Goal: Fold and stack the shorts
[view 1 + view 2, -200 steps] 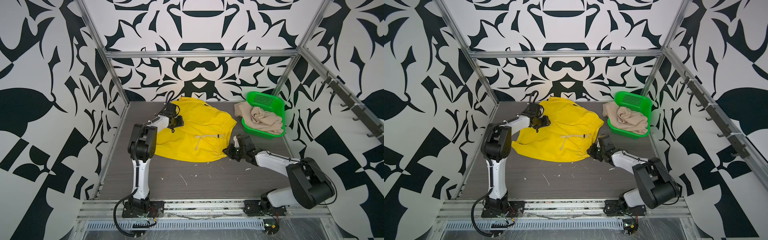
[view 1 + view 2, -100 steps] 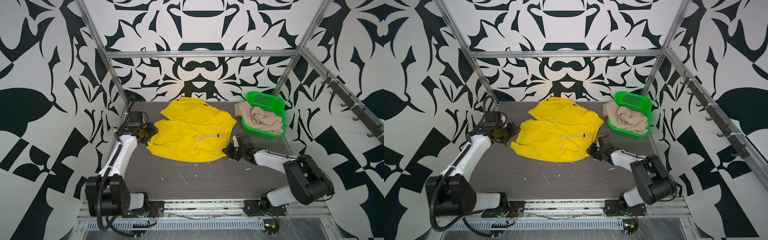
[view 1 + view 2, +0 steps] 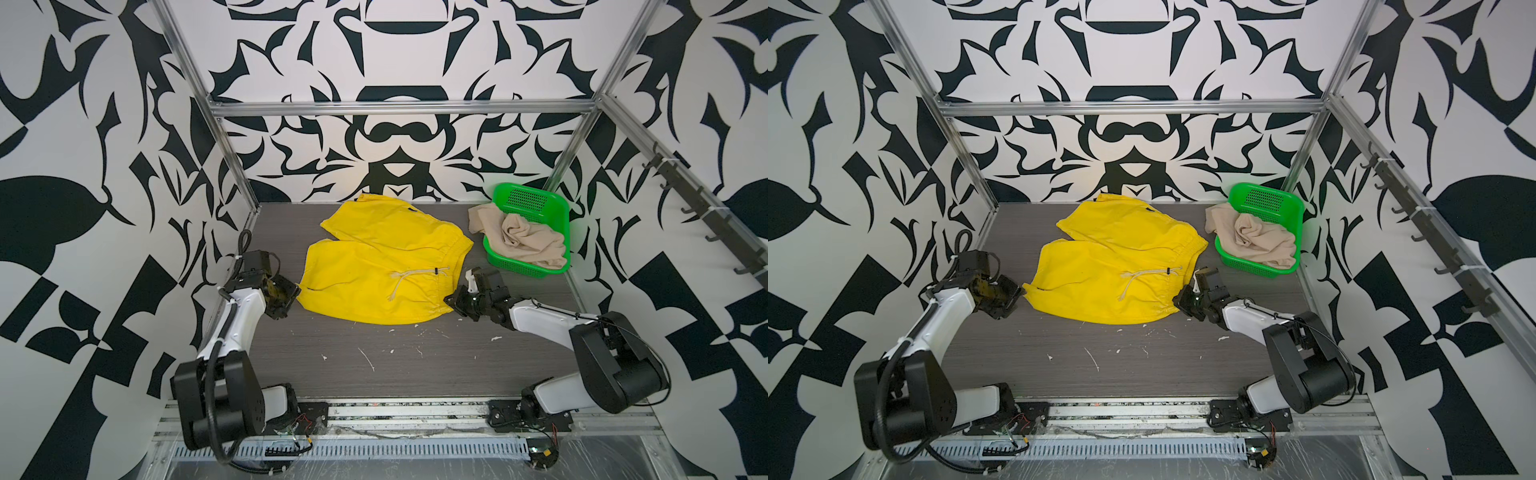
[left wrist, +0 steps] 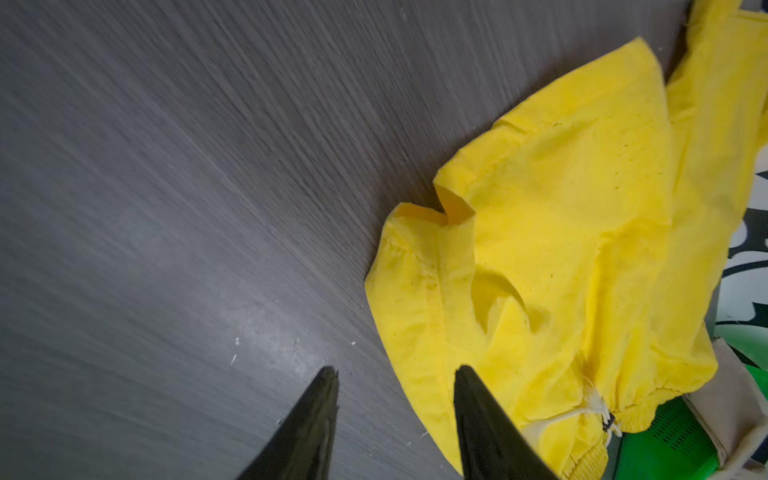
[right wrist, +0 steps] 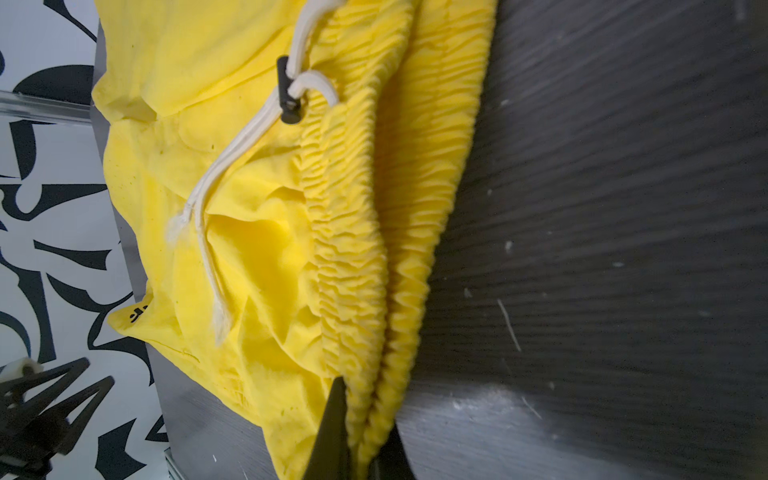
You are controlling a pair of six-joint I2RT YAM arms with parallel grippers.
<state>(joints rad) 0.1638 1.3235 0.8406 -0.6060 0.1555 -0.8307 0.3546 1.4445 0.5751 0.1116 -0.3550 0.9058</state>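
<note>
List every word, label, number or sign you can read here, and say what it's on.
Nothing here reads as text.
One black mark at the edge of the yellow shorts, right wrist view: blurred, unreadable.
On the green basket and the beige shorts: no writing visible.

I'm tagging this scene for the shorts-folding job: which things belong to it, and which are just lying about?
Job: yellow shorts, spread flat; beige shorts, crumpled; right hand, shut on the yellow waistband; left hand, open.
Lying about: green perforated basket; white scraps on the table.
</note>
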